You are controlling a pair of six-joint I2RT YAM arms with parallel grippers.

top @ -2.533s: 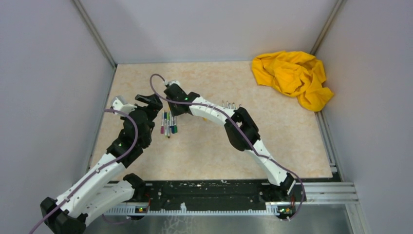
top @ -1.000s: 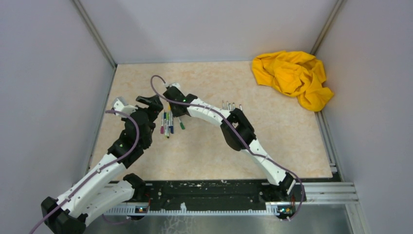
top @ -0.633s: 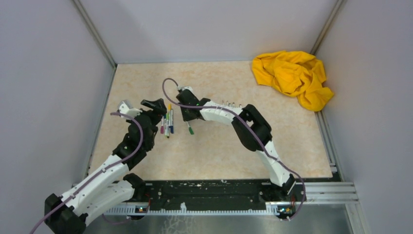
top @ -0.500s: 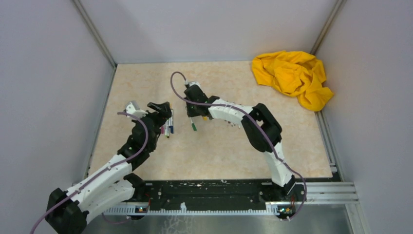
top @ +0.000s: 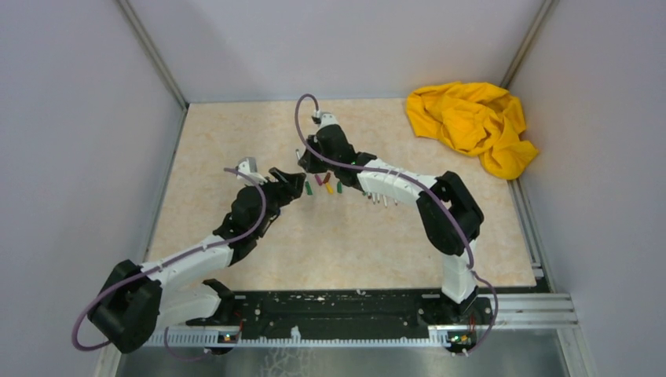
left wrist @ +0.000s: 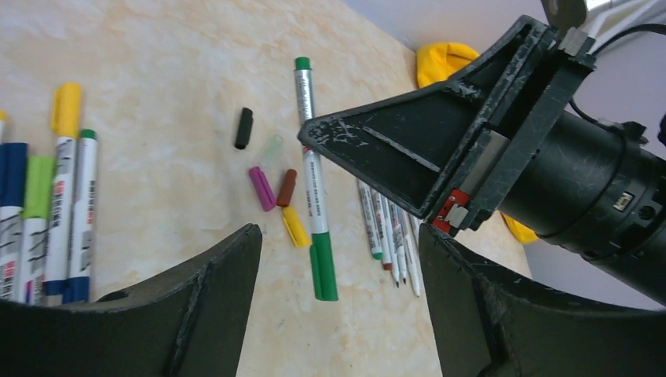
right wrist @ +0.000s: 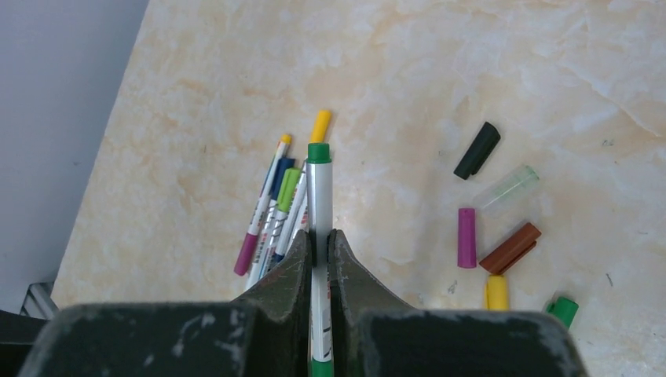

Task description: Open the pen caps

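Fingers (left wrist: 208, 302) of the left gripper (left wrist: 339, 234) are standing wide apart, gripping nothing, hovering left of centre over the table (top: 236, 133). Just right of it, the right gripper (right wrist: 320, 239) is clamping shut on a green pen (right wrist: 319, 188). Its green cap (left wrist: 323, 271) is sitting on the pen end that is pointing toward the left gripper. Capped pens (right wrist: 271, 206) are lying bundled on the left side, hidden under the left arm in the top view. Loose pen caps (left wrist: 261, 188) are lying right of that bundle, near the right gripper: black, clear, purple, brown, yellow, green, some touching. Uncapped barrels (left wrist: 389, 236) are lying further right, under the right arm. Yellow cloth (top: 471, 126) is lying crumpled in the far right corner.
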